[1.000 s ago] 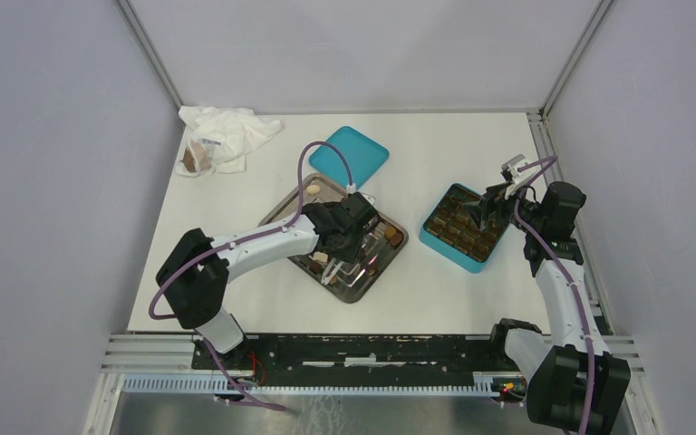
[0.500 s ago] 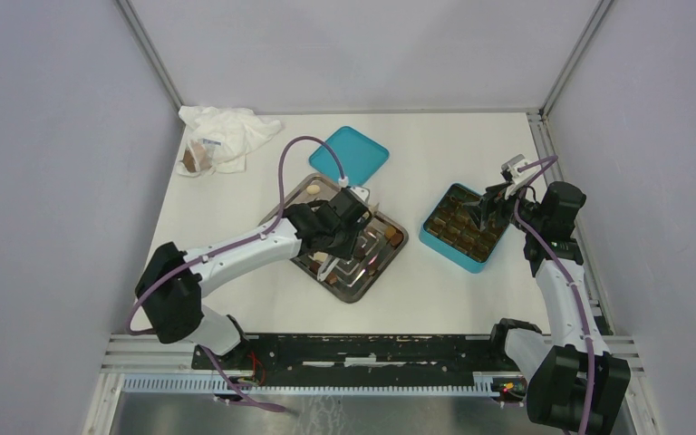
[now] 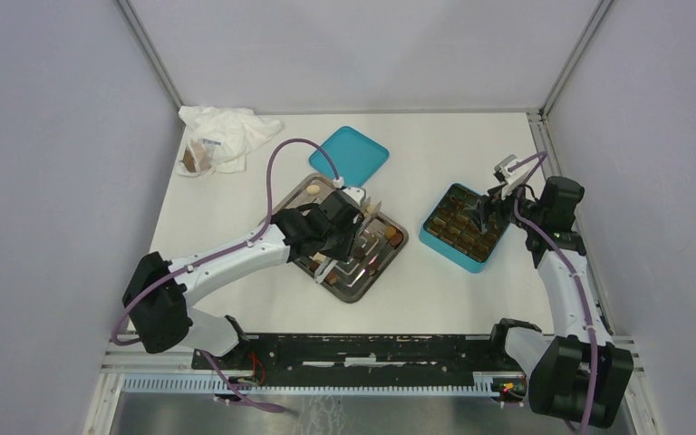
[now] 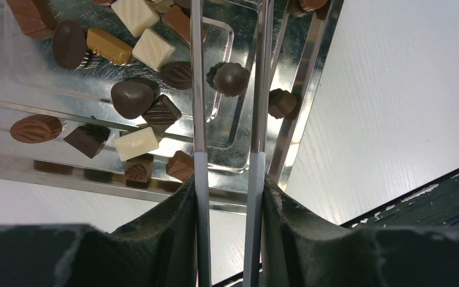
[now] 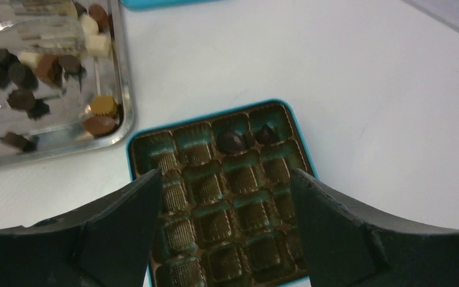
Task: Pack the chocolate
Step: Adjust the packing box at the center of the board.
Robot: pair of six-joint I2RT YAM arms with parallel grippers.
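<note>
Grey walls round a white worktop point(image 3: 435, 299); from above, steel tray point(image 3: 356, 297) at centre, strewn with chocolate point(image 3: 392, 237); teal box point(image 3: 446, 251) near it to the right, lid point(image 3: 349, 154) behind, crumpled bag point(image 3: 227, 134) in the far left corner; low over the tray, left pincer point(image 3: 344, 256); over the far side of the box, right pincer point(image 3: 483, 210); left arm plainly nearer the loose pieces.

From the left wrist: two thin metal blades point(image 4: 196, 89) running up across the tray, tips out of frame, parallel and slightly spread, pinching nothing; between them, partway along, one dark fluted piece point(image 4: 231, 79), narrower than the gap, round, so no long axis to mind; others left of the blades, dark, tan and cream; one more dark lump point(image 4: 282, 103) just right of the right blade. Likely next: a squeeze on the fluted piece, already bracketed, perhaps after a little descent; height above the steel hard to judge.

From the right wrist: fingers point(image 5: 125, 227) spread wide, holding nothing, box below between them; two dark pieces point(image 5: 230, 142) side by side in the far row, other visible cells bare; tray at upper left.
</note>
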